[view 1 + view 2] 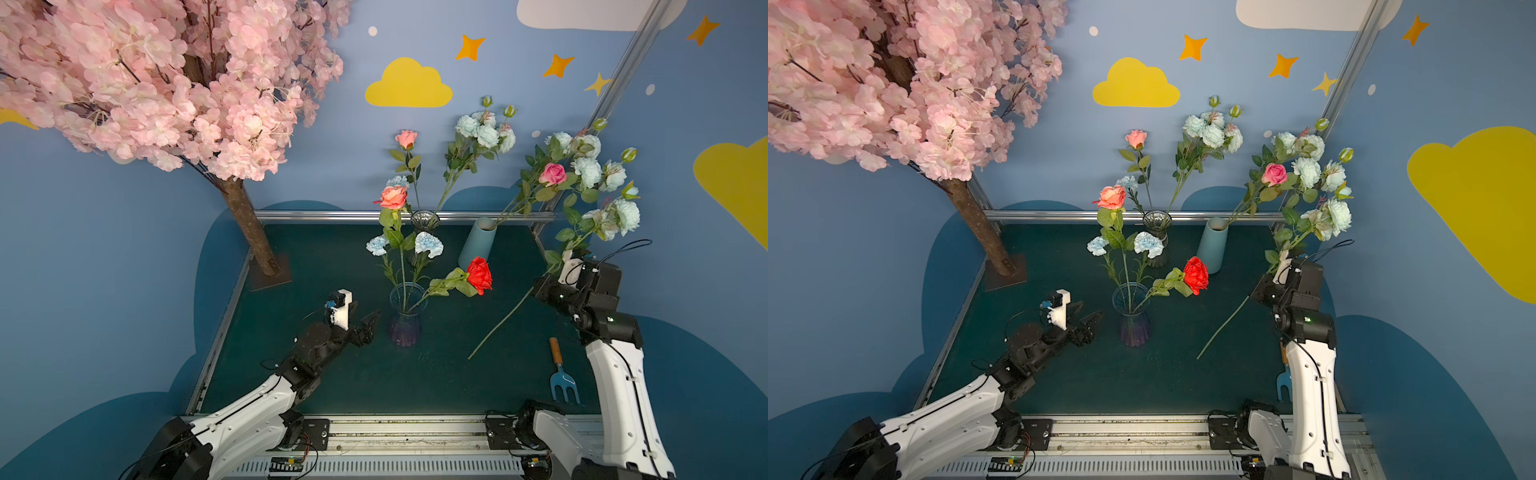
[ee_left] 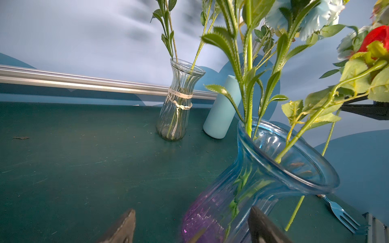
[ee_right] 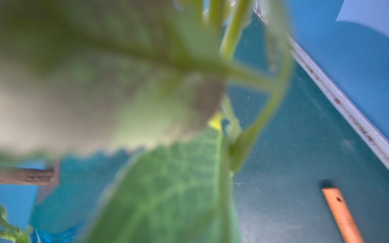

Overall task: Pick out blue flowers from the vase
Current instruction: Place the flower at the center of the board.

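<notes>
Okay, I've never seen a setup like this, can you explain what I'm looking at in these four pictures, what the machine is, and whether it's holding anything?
These are two robot arms working over a green table. Two pictures look down from overhead, nearly identical; the other two come from small cameras on the arms' wrists.

On the table stand a blue glass vase with roses and pale blue flowers, a clear vase, a light blue cylinder vase, plus a small garden fork and a pink blossom tree.

The right gripper is shut on a blue flower stem, held up away from the vases; leaves blur its wrist camera. The left gripper is open beside the blue glass vase, holding nothing.
</notes>
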